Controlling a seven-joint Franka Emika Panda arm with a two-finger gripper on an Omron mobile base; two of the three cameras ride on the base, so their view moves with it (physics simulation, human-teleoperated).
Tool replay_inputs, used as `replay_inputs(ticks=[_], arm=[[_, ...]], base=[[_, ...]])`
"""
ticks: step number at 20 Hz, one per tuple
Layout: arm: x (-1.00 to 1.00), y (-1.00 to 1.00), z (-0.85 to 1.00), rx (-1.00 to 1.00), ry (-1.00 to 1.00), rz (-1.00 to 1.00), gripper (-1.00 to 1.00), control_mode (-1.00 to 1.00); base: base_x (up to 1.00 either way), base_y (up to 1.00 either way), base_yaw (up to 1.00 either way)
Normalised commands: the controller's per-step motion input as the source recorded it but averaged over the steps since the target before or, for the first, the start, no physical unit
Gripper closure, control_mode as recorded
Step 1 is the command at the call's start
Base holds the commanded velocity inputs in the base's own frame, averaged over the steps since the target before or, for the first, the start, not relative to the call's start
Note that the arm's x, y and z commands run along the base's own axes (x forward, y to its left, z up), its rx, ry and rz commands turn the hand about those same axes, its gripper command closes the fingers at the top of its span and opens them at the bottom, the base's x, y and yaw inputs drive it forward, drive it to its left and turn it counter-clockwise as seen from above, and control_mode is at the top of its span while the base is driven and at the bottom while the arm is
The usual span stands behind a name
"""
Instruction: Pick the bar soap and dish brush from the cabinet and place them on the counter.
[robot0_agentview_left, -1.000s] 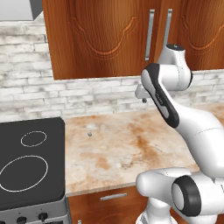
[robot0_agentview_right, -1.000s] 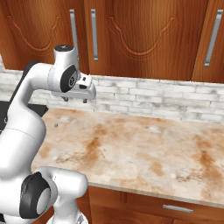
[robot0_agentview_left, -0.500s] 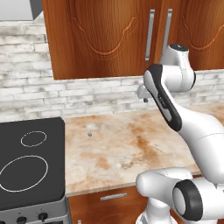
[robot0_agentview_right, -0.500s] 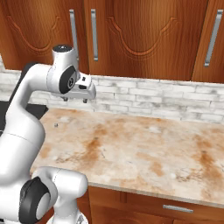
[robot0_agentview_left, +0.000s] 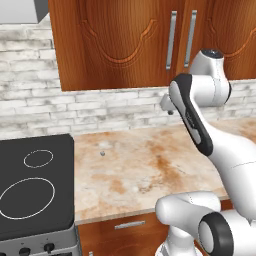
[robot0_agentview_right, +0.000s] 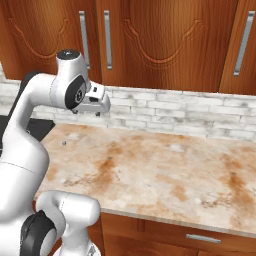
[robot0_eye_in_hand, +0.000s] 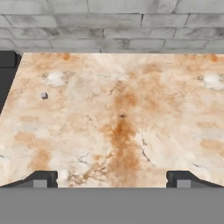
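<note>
The cabinet (robot0_agentview_left: 120, 40) (robot0_agentview_right: 160, 45) hangs above the brick wall with all its arched doors closed, so the bar soap and the dish brush are hidden. Two silver bar handles (robot0_agentview_left: 172, 40) stand side by side just above my hand. My gripper (robot0_agentview_left: 168, 109) (robot0_agentview_right: 87, 113) hovers in front of the wall, well above the counter (robot0_agentview_left: 135, 165) (robot0_agentview_right: 165, 165), pointing down. In the hand view the gripper (robot0_eye_in_hand: 112, 179) is open. Its fingertips (robot0_eye_in_hand: 41, 179) stand far apart with nothing but the blotchy counter (robot0_eye_in_hand: 122, 122) between them.
A black stovetop (robot0_agentview_left: 35, 185) (robot0_agentview_right: 37, 127) (robot0_eye_in_hand: 6, 65) adjoins the counter's left end. A tiny grey speck (robot0_agentview_left: 102, 153) (robot0_agentview_right: 63, 143) (robot0_eye_in_hand: 43, 95) lies on the counter near it. A drawer front with a handle (robot0_agentview_right: 202, 238) sits below the counter edge.
The arm's upper joint has crept slightly back. The hand stays about where it was above the counter, and the jaws remain wide.
</note>
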Motion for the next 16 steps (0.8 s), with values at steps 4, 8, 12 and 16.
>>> replay_inputs(ticks=[4, 8, 12, 16], arm=[[-0.19, -0.08, 0.19, 0.00, -0.04, -0.03, -1.00, -1.00], [-0.15, 0.11, 0.20, -0.04, -0.01, -0.03, -1.00, -1.00], [-0.07, 0.16, 0.25, -0.05, 0.00, 0.00, -1.00, -1.00], [0.00, 0.07, 0.30, -0.02, -0.03, -0.02, -1.00, -1.00]], base=[[0.00, 0.00, 0.00], [0.00, 0.00, 0.00], [0.00, 0.00, 0.00], [0.00, 0.00, 0.00]])
